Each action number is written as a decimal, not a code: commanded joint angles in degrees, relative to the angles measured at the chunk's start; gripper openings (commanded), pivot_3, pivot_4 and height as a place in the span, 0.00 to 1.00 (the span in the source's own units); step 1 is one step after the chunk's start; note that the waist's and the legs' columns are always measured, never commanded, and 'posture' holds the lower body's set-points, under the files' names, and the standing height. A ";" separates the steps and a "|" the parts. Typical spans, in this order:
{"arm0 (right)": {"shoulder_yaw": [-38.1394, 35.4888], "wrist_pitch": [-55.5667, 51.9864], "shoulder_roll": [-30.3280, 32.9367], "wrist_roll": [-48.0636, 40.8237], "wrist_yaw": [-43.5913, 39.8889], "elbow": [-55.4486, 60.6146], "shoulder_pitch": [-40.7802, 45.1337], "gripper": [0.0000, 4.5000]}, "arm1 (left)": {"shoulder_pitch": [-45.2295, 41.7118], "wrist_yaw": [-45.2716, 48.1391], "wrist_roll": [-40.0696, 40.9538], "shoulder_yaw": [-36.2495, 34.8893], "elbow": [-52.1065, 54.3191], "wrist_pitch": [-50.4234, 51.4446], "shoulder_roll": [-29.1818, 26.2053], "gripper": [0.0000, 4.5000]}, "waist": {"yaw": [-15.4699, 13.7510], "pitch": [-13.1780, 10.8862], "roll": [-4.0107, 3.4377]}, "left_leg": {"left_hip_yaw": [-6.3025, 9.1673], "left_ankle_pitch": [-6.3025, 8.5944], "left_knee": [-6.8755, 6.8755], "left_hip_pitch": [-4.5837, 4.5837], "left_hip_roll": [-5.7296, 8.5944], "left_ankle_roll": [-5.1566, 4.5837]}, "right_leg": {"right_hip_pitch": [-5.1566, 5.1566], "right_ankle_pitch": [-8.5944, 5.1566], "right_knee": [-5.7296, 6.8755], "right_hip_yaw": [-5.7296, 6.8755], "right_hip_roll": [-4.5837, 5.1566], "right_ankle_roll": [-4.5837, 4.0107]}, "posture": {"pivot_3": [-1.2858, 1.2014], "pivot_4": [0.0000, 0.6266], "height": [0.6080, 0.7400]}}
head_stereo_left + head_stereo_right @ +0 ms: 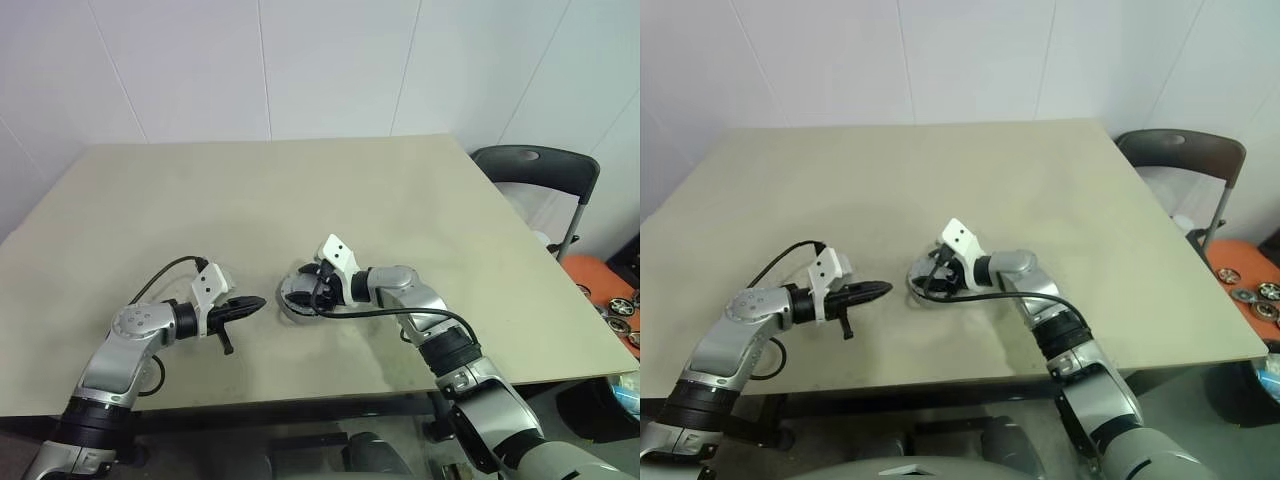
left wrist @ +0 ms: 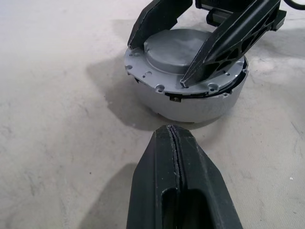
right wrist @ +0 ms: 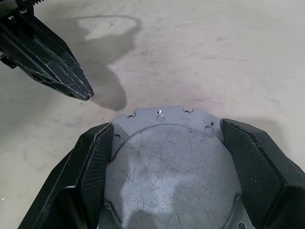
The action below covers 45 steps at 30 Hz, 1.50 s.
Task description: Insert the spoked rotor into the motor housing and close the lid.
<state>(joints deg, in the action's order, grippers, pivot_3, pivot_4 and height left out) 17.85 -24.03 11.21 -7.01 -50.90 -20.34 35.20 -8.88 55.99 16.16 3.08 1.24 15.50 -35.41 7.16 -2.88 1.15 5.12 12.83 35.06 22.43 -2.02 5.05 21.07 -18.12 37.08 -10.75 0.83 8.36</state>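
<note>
The lid (image 2: pixel 183 47) sits atop the motor housing (image 2: pixel 190 102) on the table (image 1: pixel 300 180), straddled by the right gripper (image 3: pixel 167 157), whose spread fingers hide its edges. Left gripper (image 2: pixel 174 138), pressed together, points nearby.

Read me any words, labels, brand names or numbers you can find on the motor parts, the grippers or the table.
None can be read.
The lid: plain grey metal with screw holes and scratches, no lettering.
The right gripper, set around the lid, and the shut left gripper: plain black fingers, no markings.
The table: bare, no print.
</note>
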 commanded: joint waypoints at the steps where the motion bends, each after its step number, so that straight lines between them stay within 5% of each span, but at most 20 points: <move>1: 0.11 -0.67 1.01 0.21 -1.10 0.48 0.06 0.72 | -0.86 -0.09 -0.13 -0.24 1.65 -0.24 -0.41 0.00 | 0.01 0.00 0.00 | 0.00 0.00 0.00 0.00 0.00 0.00 | 0.00 0.00 0.00 0.00 0.00 0.00 | 0.52 0.00 1.00; 36: 5.06 -1.09 4.18 6.06 -0.14 -2.40 -2.89 0.72 | -1.24 -0.59 -1.27 0.80 1.62 -0.14 0.02 0.00 | -0.46 0.11 0.08 | 0.00 0.00 0.03 -0.12 0.02 0.00 | -0.19 -0.09 -0.12 0.01 0.04 -0.15 | 0.52 0.00 1.00; 45: 2.75 -0.24 2.11 4.60 2.07 -4.88 -6.16 0.72 | -3.74 -1.35 -2.12 2.39 0.88 -0.27 2.29 0.00 | -0.19 0.24 0.27 | -0.01 0.03 0.02 -1.01 0.02 0.04 | -0.83 -0.30 -0.33 0.01 0.05 -0.08 | 0.52 0.00 1.00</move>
<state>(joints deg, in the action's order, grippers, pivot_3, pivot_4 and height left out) 19.29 -22.21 11.98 -4.71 -49.30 -19.72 32.23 -11.29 54.75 14.18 6.02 1.22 15.83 -32.93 6.97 -2.64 1.42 5.11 12.86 35.08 21.43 -2.00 5.09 20.23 -18.43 36.70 -10.74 0.88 8.29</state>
